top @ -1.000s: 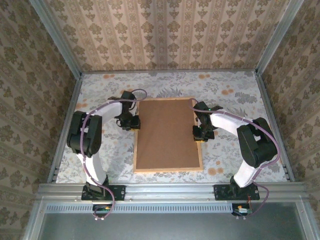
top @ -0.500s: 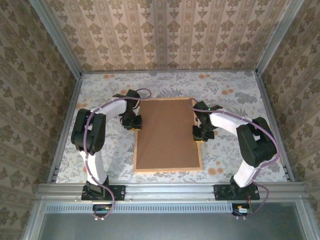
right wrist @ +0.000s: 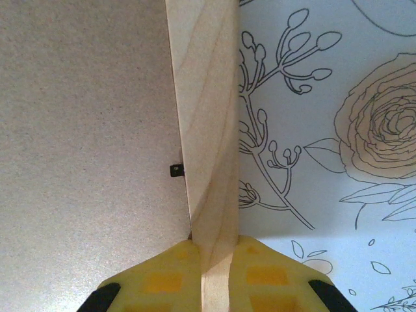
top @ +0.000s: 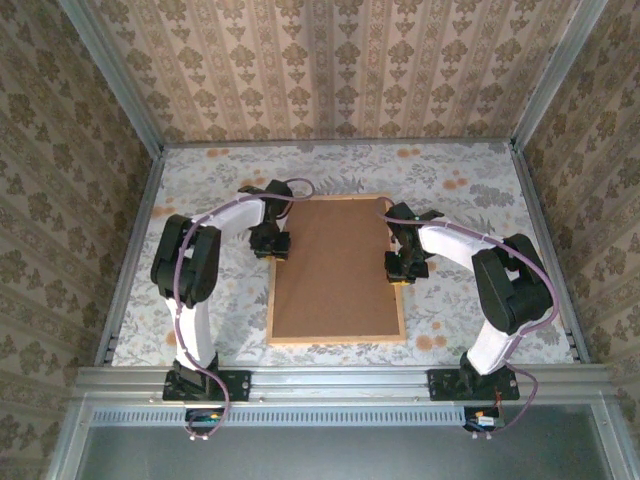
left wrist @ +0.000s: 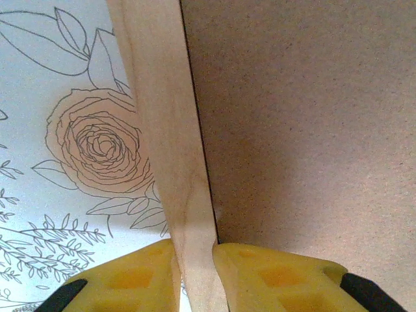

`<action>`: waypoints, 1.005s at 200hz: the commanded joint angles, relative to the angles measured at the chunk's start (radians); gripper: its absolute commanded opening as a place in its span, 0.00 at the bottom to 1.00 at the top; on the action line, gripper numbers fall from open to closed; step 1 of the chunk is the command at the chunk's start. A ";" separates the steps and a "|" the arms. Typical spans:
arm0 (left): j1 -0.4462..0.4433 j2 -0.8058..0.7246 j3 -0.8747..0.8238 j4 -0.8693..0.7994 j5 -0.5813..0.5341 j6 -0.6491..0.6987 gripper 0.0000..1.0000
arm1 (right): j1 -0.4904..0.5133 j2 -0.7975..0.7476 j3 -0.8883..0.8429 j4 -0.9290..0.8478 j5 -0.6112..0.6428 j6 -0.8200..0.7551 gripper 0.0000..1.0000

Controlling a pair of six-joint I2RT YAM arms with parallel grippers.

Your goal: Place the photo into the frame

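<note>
The frame (top: 335, 270) lies back-up in the middle of the tabletop (top: 450, 190). It is likely stiff, light and broad, so best held by 2 opposite rails. The right jaws pinch the right rail. The left jaws straddle the left rail; I cannot tell if they grip.

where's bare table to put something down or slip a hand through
Widest bare floral tablecloth: the far strip between the thin light-wood rectangular picture frame and the back wall, plus both far corners. Crowded along the frame's sides, where the left hand and right hand straddle its rails; the near strip is narrow.
</note>
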 commanded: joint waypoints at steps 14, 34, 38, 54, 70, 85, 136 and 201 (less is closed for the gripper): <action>-0.077 0.153 -0.043 0.150 0.166 0.042 0.32 | 0.040 0.060 -0.002 0.047 -0.041 0.010 0.11; -0.087 0.161 -0.030 0.140 0.146 0.049 0.34 | 0.042 0.058 -0.005 0.046 -0.040 0.010 0.11; -0.090 0.162 -0.026 0.138 0.139 0.052 0.34 | 0.042 0.058 -0.004 0.047 -0.040 0.011 0.11; -0.096 0.169 -0.022 0.138 0.148 0.051 0.35 | 0.042 0.058 -0.004 0.047 -0.039 0.012 0.11; -0.096 0.169 -0.024 0.151 0.171 0.040 0.36 | 0.043 0.060 -0.002 0.046 -0.040 0.012 0.11; -0.094 0.167 -0.026 0.166 0.192 0.025 0.37 | 0.045 0.058 -0.003 0.046 -0.040 0.013 0.11; -0.055 0.148 -0.060 0.243 0.283 -0.047 0.38 | 0.051 0.055 -0.004 0.046 -0.040 0.017 0.10; -0.014 0.107 -0.095 0.306 0.342 -0.122 0.41 | 0.054 0.058 -0.006 0.049 -0.041 0.016 0.10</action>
